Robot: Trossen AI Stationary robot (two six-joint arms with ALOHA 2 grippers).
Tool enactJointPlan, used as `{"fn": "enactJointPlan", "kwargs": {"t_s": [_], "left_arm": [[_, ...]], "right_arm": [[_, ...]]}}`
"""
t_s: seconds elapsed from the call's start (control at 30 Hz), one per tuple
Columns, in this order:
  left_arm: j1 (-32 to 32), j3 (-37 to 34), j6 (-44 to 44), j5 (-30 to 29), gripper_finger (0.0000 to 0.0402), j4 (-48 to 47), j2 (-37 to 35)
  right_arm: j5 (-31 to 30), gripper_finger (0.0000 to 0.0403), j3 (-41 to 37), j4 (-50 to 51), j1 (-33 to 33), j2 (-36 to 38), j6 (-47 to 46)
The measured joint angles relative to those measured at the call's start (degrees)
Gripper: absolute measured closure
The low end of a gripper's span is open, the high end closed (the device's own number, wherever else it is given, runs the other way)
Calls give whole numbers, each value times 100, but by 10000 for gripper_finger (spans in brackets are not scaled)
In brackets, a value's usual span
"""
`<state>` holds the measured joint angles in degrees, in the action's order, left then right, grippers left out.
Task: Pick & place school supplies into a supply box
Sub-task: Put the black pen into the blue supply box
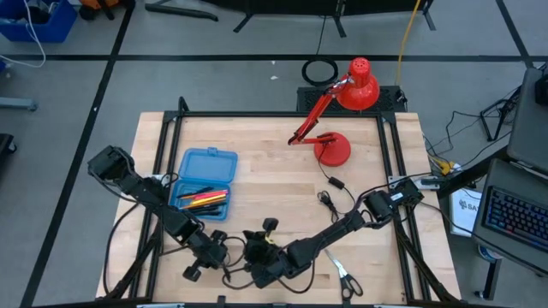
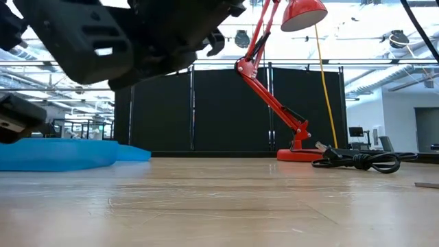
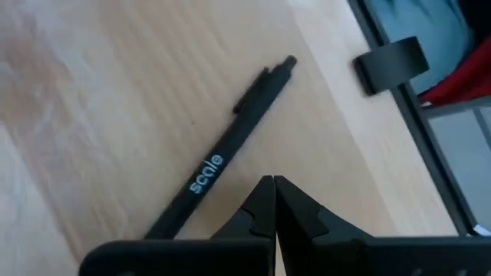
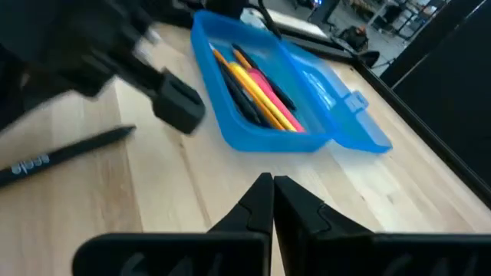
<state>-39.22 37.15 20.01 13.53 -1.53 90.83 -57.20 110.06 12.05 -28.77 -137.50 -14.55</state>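
Red desk lamp (image 1: 342, 115) and coiled black cable (image 2: 360, 161) on wooden table (image 1: 274, 184)

Grey floor (image 1: 214, 77) with black tape lines, black curtain wall (image 2: 226, 110), bright ceiling lights, red desk lamp (image 1: 355, 85)

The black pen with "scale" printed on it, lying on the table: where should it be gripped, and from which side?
Grip the black pen mid-barrel, near the lettering, coming from above, fingers across its length: it lies flat on bare wood, sides free.
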Motion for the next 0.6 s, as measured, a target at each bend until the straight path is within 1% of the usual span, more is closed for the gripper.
{"fn": "enactJointPlan", "kwargs": {"t_s": [0.1, 0.27, 0.3, 0.4, 0.6], "left_arm": [[1, -4, -117, 25, 401, 125, 0], [117, -4, -370, -244, 401, 270, -2], [159, -4, -382, -184, 401, 264, -2], [279, -4, -314, 291, 401, 181, -2], [314, -4, -230, 661, 401, 136, 1]], "right_arm": [[-3, 403, -9, 142, -12, 42, -158], [-1, 403, -17, 180, -14, 42, -215], [-1, 403, -17, 215, -14, 42, -268], [-3, 403, -19, 279, -12, 42, -295], [2, 403, -17, 291, 1, 42, -301]]}}
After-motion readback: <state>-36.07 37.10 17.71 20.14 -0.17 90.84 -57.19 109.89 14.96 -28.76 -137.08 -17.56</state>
